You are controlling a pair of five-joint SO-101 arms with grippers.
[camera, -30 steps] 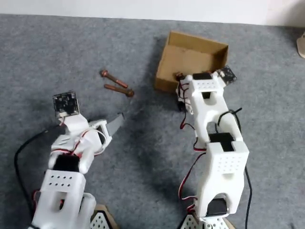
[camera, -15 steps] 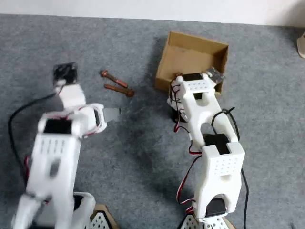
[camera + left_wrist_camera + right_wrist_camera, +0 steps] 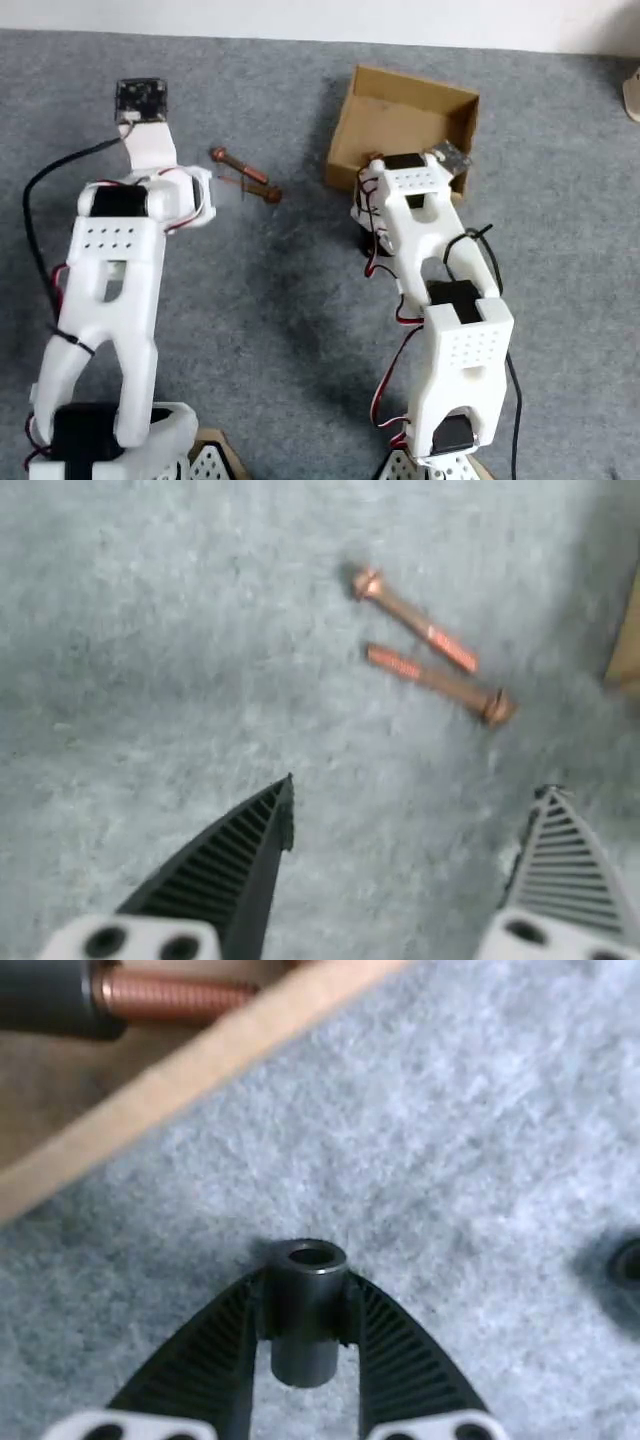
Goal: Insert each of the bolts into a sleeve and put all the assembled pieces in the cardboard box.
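Observation:
Two copper bolts (image 3: 245, 177) lie side by side on the grey carpet, left of the cardboard box (image 3: 402, 125). In the left wrist view both bolts (image 3: 430, 650) lie just beyond my left gripper (image 3: 418, 795), which hangs open over bare carpet. My left gripper (image 3: 228, 186) hovers right beside them in the high view. My right gripper (image 3: 305, 1280) is shut on an upright black sleeve (image 3: 305, 1315) standing on the carpet just outside the box wall (image 3: 200, 1070). Inside the box lies a bolt in a sleeve (image 3: 120, 995).
Another dark sleeve (image 3: 630, 1265) peeks in at the edge of the right wrist view. The right arm (image 3: 430, 230) stretches up to the box's near wall. Open carpet lies between the two arms. A pale wall strip borders the far edge.
My left arm has risen and swung forward from near the front until its open gripper is at the bolts. The right arm shifted slightly a second ago, then held still.

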